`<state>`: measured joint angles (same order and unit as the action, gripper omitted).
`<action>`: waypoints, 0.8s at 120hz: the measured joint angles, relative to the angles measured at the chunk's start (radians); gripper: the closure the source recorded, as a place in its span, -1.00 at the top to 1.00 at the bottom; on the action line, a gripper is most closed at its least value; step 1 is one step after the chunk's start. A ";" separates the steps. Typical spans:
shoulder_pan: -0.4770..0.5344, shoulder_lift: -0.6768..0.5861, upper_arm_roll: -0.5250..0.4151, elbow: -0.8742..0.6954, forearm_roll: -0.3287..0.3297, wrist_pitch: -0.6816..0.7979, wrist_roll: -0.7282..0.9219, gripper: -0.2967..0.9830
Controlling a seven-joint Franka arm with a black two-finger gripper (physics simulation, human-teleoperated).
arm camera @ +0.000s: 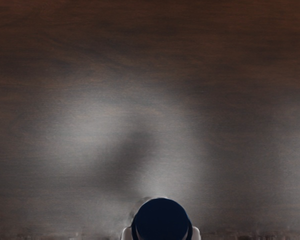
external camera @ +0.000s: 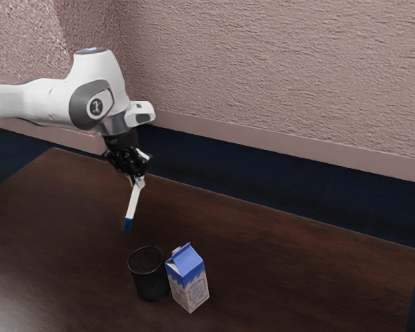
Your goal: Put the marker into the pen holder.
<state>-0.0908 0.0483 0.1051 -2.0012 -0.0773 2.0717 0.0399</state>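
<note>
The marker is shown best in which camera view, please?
The exterior view: the marker shows lengthwise there, white with a blue end, hanging tilted from the end effector. The wrist view shows its dark blue end, close up.

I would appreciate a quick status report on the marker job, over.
Gripper shut on the marker, blue end down. Marker not yet in pen holder. Carton close beside the holder, not over its mouth.

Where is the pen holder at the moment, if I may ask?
The pen holder stands on the table, just to the exterior view's left of the blue-topped carton.
</note>
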 joint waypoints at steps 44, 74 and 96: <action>-0.140 -0.184 0.002 -0.200 0.001 0.014 -0.051 -0.69; -0.194 -0.220 0.003 -0.255 0.003 0.075 -0.088 -0.69; -0.194 -0.224 0.004 -0.302 0.008 0.112 -0.111 -0.68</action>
<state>-0.2851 -0.1757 0.1089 -2.3035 -0.0696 2.1841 -0.0708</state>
